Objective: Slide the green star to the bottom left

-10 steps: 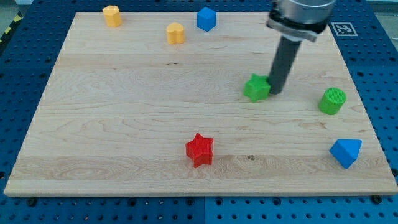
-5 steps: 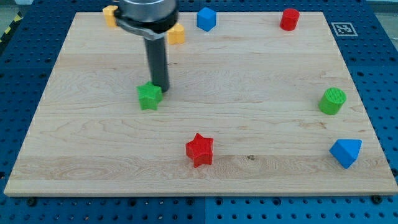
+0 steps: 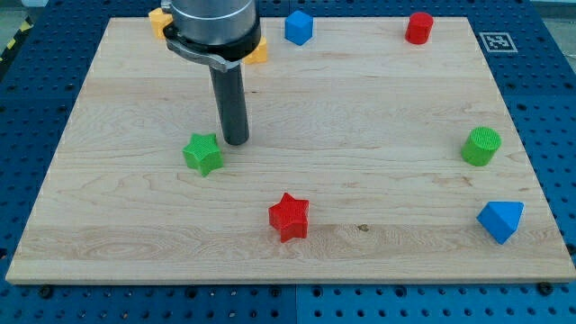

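- A wooden board (image 3: 126,234) lies on a blue perforated table (image 3: 27,108); small coloured blocks are scattered over it.
- At the view's top left, a yellow block (image 3: 158,18) shows only in part behind the arm's grey collar — its shape cannot be made out.
- The green star (image 3: 202,153) lies left of centre, about halfway down the board, well apart from the bottom left corner.
- My tip (image 3: 236,141) rests just to the star's upper right, close beside it; whether it touches the star cannot be told. The rod stands upright, and it carries no fingers, so there is nothing to open or close.
- A second yellow block (image 3: 258,50) peeks out at the collar's right edge, mostly hidden.
- The red star (image 3: 289,217) lies below centre, near the bottom edge.
- A blue block (image 3: 299,27) sits at the top edge, just right of the arm.
- A red cylinder (image 3: 418,28) stands at the top right.
- A green cylinder (image 3: 481,146) stands near the right edge — halfway down.
- A blue wedge-like block (image 3: 500,220) sits at the bottom right.
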